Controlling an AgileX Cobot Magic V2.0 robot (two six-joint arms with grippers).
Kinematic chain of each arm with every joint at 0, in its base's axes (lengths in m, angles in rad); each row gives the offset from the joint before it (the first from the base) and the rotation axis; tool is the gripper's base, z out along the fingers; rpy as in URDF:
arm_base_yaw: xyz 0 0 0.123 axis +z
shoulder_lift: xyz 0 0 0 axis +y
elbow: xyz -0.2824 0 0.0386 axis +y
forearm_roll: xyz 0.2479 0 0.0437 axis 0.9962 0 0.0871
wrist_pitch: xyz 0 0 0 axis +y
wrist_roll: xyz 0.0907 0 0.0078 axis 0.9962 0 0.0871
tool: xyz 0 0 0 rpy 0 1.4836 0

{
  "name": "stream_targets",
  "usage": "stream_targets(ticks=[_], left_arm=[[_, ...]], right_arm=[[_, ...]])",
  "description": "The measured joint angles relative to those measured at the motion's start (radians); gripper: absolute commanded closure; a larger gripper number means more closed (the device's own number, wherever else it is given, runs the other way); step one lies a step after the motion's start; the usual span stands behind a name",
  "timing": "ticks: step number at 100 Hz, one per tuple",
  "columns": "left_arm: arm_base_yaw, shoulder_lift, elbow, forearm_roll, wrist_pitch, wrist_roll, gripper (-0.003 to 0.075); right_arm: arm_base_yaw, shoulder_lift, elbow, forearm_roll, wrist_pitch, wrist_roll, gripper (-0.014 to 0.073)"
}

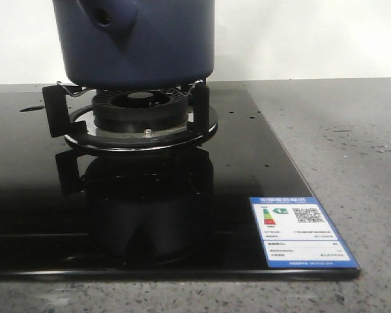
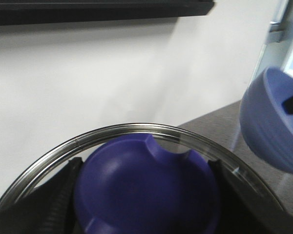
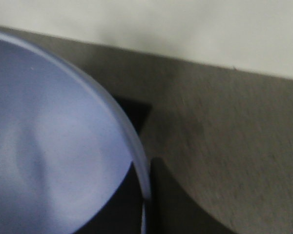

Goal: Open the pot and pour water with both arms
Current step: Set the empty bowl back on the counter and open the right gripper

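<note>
The dark navy pot stands on the gas burner; its top is cut off by the front view's edge, and its handle lug with a round hole faces the camera. Neither gripper shows in the front view. My left gripper is shut on the blue knob of a glass lid, held up before a white wall. My right gripper is shut on the rim of a periwinkle bowl. The bowl also shows in the left wrist view, beside the lid.
A black glass hob carries the burner and its black pot supports. A blue and white energy label sits on the hob's near right corner. Grey speckled counter lies to the right, and a white wall is behind.
</note>
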Motion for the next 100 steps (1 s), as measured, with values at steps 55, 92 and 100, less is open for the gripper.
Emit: stream_targets(ticks=[55, 92, 100], left_arm=[[-0.079, 0.0, 0.0, -0.009, -0.021, 0.02, 0.0332], [-0.079, 0.0, 0.0, -0.009, -0.022, 0.02, 0.0332], [-0.079, 0.0, 0.0, -0.009, -0.022, 0.022, 0.0332]], right_arm=[[-0.1, 0.03, 0.277, -0.135, 0.083, 0.038, 0.0636], [-0.1, 0.049, 0.322, -0.147, 0.031, 0.04, 0.0636], [-0.1, 0.051, 0.323, -0.147, 0.031, 0.04, 0.0635]])
